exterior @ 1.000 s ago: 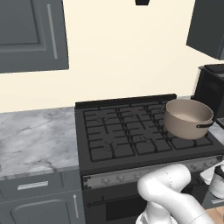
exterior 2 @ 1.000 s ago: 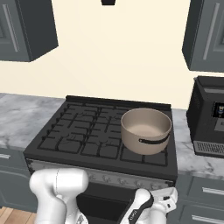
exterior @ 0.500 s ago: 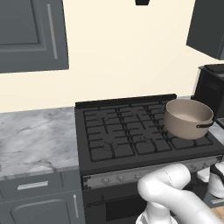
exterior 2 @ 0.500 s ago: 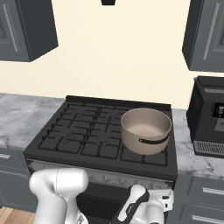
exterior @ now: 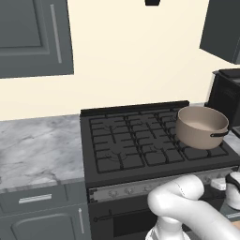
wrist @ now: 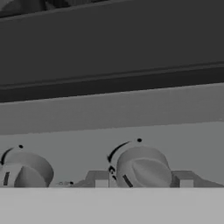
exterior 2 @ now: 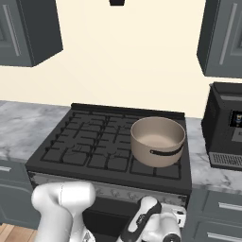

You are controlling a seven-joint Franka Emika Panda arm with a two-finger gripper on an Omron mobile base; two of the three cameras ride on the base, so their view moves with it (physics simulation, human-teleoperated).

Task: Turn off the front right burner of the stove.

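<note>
Finger tips (wrist: 101, 180) low in hand view, spread wide, 1 on each side of a round knob (wrist: 143, 167), not touching it as far as visible. Gripper (wrist: 143, 181) centred on that knob, pointing straight at the silver front strip (wrist: 113, 131). Knob grey, ridge across its face running up-left to down-right, small dark dot above it on the strip. 2nd knob (wrist: 24, 170) further left in hand view, partly cut off by the frame edge, own dot above.

Above the strip in hand view: dark front edge of the stove top.

Base views: stove (exterior: 136, 145) set into the counter run, black grid grate, raised back lip against the cream wall. Knob strip along the front, hand down in front of its right end, wrist partly seen at the bottom of right base view (exterior 2: 160, 224). White arm link crossing the lower stove front.

Beige pot (exterior 2: 157, 141) with dark side handle on the right side of the grate, roughly mid-depth, handle facing front. Cannot tell which burner is lit, no flame visible.

Marble counter (exterior: 35, 150) left of stove, grey cabinets above and below. Black coffee machine (exterior 2: 226, 125) on the counter right of stove, near the pot but apart.
</note>
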